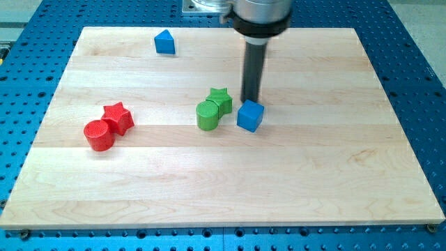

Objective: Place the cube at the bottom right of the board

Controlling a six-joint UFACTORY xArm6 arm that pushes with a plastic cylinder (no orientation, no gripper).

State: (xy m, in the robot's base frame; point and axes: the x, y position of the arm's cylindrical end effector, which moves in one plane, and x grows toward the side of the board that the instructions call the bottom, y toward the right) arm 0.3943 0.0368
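A blue cube [250,116] sits near the middle of the wooden board [334,160]. My tip [250,100] stands just above the cube in the view, touching or nearly touching its far edge. A green cylinder [207,116] and a green star [220,100] sit together just to the cube's left.
A red cylinder [99,135] and a red star [118,117] sit together at the view's left. A blue triangular block [164,42] sits near the top left. Blue perforated table surrounds the board.
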